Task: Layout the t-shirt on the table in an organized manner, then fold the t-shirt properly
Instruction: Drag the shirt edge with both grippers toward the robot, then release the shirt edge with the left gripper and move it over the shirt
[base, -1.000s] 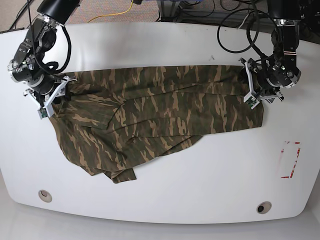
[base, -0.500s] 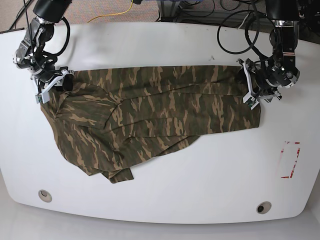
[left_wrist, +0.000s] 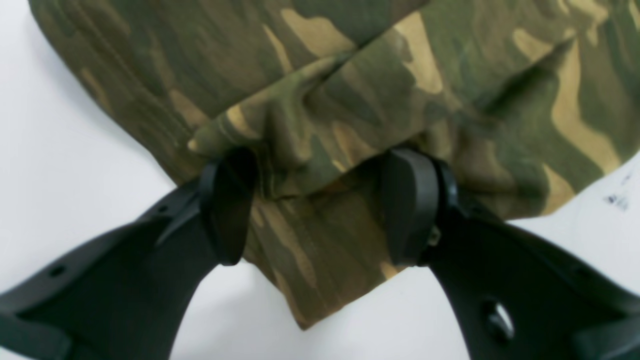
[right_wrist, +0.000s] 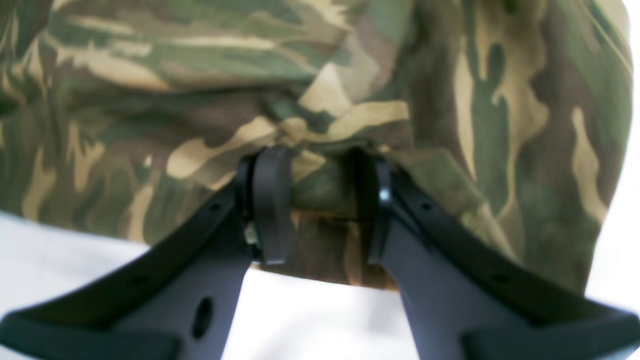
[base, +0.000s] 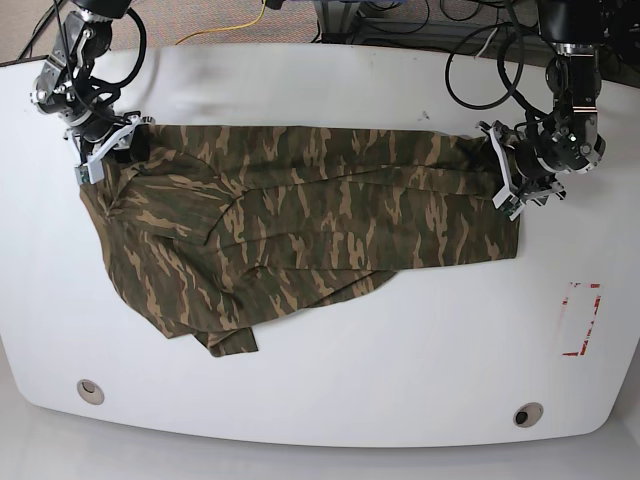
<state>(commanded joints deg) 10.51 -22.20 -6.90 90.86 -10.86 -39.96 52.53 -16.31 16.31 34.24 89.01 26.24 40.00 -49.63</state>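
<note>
Tension is the trick here: both tools pinch t-shirt (base: 310, 220) corners, left tool (left_wrist: 320, 205) loosely, right tool (right_wrist: 320, 202) tighter. Imo pull evenly apart so the bunched cloth between them flattens on the counter (base: 400, 380).

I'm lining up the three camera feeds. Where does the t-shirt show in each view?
Base: the t-shirt spans the middle of the table, held at both ends.
Left wrist: it fills the top, its edge bunched between the left gripper fingers.
Right wrist: it fills the upper part, pinched by the right gripper.
Shared landmark: the white tabletop.
</note>
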